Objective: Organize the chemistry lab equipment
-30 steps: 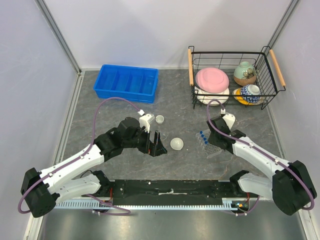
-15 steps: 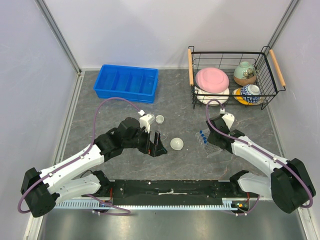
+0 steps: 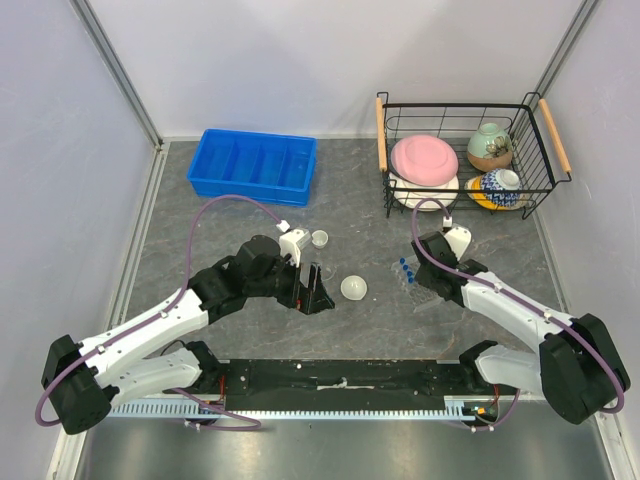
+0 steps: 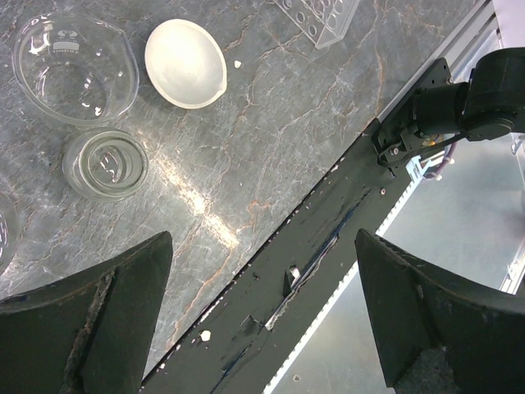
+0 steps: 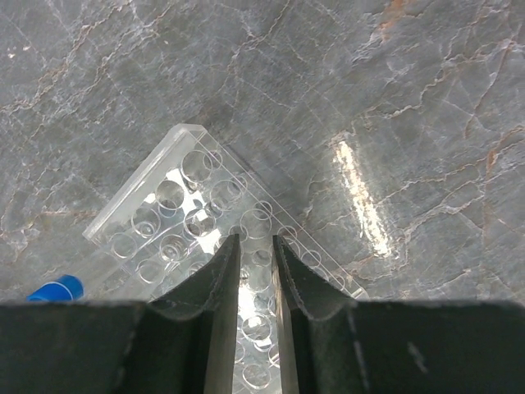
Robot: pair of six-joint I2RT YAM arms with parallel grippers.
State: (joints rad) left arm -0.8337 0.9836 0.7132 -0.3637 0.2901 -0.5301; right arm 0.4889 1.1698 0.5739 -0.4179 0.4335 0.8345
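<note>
Little is sorted yet, as we judge it: the blue compartment bin [image 3: 253,165] at upper left shows every section bare, while the lab pieces lie loose on the grey table [image 3: 360,230] in mid-frame. The left gripper [image 4: 261,238] hangs released, jaws spread wide and holding nothing, above the glassware. In its wrist view we see a large glass beaker [image 4: 75,70] at upper left, a smaller glass vessel [image 4: 105,164] just beneath it, and a white dish [image 4: 185,63] beside them, all empty. Right of centre in the overhead view, blue-capped tubes [image 3: 404,269] stand in the clear tube rack [image 5: 189,205]; the other holes we can see are vacant. The right gripper [image 5: 254,242] sits over the rack with jaws nearly together; we cannot tell whether it grasps the rack. At upper right, the wire basket [image 3: 460,104] holds a pink plate [image 3: 424,158] and patterned bowls [image 3: 490,146].
</note>
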